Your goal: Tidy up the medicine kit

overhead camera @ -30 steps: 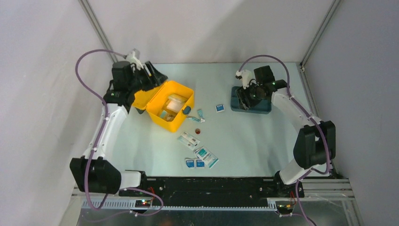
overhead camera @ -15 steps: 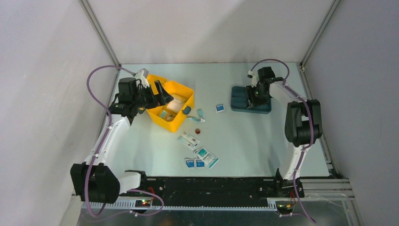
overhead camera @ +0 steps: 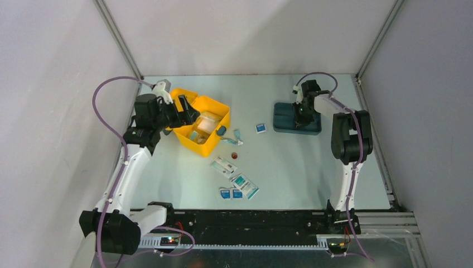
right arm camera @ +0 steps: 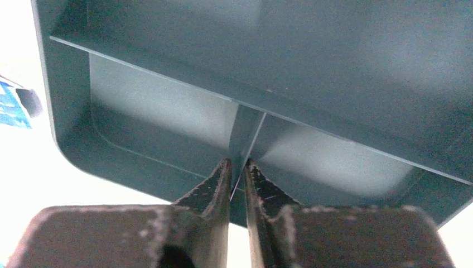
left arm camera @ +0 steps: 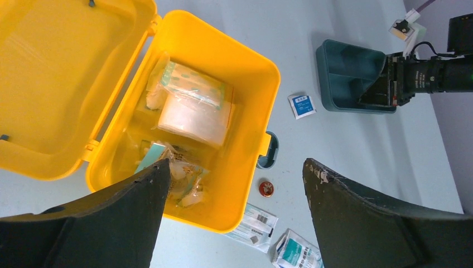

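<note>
The medicine kit (overhead camera: pixel 207 146) is a yellow box standing open at the back left, its lid (left arm camera: pixel 56 84) folded flat to the left. Clear bags and packets (left arm camera: pixel 192 114) lie inside. My left gripper (overhead camera: pixel 187 106) hovers open above the kit's left side, and in its wrist view (left arm camera: pixel 234 164) nothing sits between the fingers. A dark teal divided tray (overhead camera: pixel 284 120) rests at the back right. My right gripper (overhead camera: pixel 301 114) reaches down into it, and the wrist view shows the right gripper (right arm camera: pixel 238 164) pinching the tray's thin divider wall (right arm camera: pixel 245 125).
Loose on the table in front of the kit are white packets (overhead camera: pixel 223 166), teal-printed sachets (overhead camera: pixel 244 186), a small blue sachet (overhead camera: pixel 260 128) and a red round cap (left arm camera: pixel 266 187). The kit's dark latch (left arm camera: pixel 268 151) sticks out of its right wall.
My left gripper opened wider and sank a little over the kit. My right gripper dropped into the teal tray and its jaws closed on the divider.
</note>
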Controlling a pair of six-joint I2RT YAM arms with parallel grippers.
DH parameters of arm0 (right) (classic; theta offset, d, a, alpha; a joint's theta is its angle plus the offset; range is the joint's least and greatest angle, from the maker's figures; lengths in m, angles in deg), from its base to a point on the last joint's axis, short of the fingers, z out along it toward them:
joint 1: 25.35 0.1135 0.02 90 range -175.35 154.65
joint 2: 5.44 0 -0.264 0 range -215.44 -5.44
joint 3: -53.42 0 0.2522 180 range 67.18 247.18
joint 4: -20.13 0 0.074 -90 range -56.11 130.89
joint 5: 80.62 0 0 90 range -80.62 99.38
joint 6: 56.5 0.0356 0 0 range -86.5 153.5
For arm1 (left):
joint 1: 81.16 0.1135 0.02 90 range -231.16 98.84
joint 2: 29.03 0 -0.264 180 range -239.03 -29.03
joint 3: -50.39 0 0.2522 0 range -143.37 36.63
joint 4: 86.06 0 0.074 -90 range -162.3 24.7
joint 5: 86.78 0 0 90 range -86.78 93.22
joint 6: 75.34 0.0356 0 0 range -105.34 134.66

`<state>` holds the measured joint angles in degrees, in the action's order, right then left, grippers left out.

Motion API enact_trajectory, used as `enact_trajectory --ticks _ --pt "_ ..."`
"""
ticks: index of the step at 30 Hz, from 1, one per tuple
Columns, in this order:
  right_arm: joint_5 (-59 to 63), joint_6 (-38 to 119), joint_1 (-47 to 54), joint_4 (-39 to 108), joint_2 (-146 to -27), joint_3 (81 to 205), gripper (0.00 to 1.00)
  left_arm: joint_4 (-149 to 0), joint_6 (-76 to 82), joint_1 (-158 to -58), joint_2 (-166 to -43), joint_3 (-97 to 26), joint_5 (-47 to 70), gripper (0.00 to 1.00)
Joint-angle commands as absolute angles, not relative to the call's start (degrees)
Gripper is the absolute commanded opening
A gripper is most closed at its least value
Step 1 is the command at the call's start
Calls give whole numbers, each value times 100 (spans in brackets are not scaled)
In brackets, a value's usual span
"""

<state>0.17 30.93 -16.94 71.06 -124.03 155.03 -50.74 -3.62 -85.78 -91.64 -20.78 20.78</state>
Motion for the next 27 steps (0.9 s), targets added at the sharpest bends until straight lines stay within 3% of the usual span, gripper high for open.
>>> enact_trajectory --ticks 1,3,9,17,21,27 --pt "136 3171 -1748 7167 -12359 15644 9 -5225 -217 -8339 -8994 -1984 1693 91" --pt "72 3150 -1800 7163 -12298 15565 0 -5221 -602 -8168 -8941 -1821 1528 91" --pt "-139 3122 -1913 7079 -11757 15140 0 -5081 -1922 -7026 -8855 -1125 1698 88" --pt "-769 3113 -1695 6910 -10409 14951 0 -5118 -2042 -6331 -8962 -755 1872 90" --pt "-791 2750 -807 7090 -10032 15407 0 -5232 -2105 -6237 -9025 -762 1991 90" --pt "-545 2062 750 7841 -10470 16739 0 -5318 -1923 -6060 -8865 -1017 2072 91"
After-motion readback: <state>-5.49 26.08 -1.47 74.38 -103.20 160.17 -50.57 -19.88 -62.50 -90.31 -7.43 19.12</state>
